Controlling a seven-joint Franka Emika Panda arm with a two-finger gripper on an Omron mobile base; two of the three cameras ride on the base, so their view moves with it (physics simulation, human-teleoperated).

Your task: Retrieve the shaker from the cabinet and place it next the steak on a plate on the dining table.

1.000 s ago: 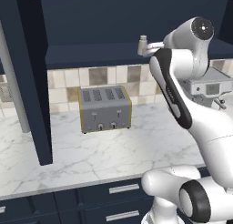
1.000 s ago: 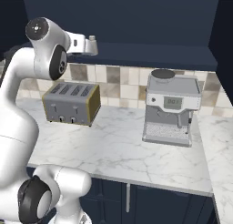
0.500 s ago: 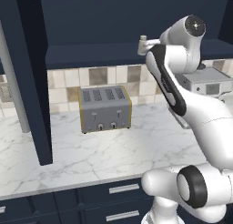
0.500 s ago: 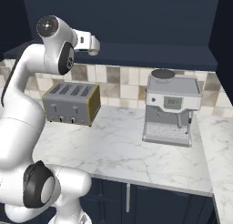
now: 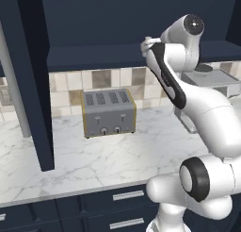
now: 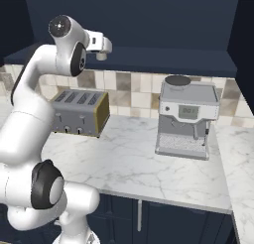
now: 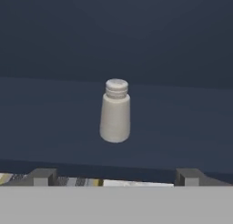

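1. The shaker (image 7: pixel 115 117) stands upright on the cabinet (image 7: pixel 54 114) shelf, straight ahead of the gripper (image 7: pixel 115 175) in the hand view and centred between the two fingers (image 7: pixel 42 176).
2. The fingers are spread wide, with nothing between them. The shaker is well clear of both tips, farther back on the shelf.
3. In the right base view the gripper (image 6: pixel 102 53) is raised to shelf level in front of the cabinet (image 6: pixel 163 54), above the toaster (image 6: pixel 79 112).
4. In the left base view the hand sits at the shelf edge of the cabinet (image 5: pixel 94 54), mostly hidden by the arm's own links; whether the shaker shows there I cannot tell.
5. Below the shelf, the toaster (image 5: pixel 108 112) stands on the marble counter (image 5: pixel 94 165) against the tiled wall. A coffee machine (image 6: pixel 186 116) stands to its right on the counter (image 6: pixel 144 163), well apart from it.
6. The open shelf around the shaker is plain dark navy; no object stands between it and the fingers.
7. The shaker is a small grey-beige body, wider at the base and narrowing toward a ridged, lighter cap.
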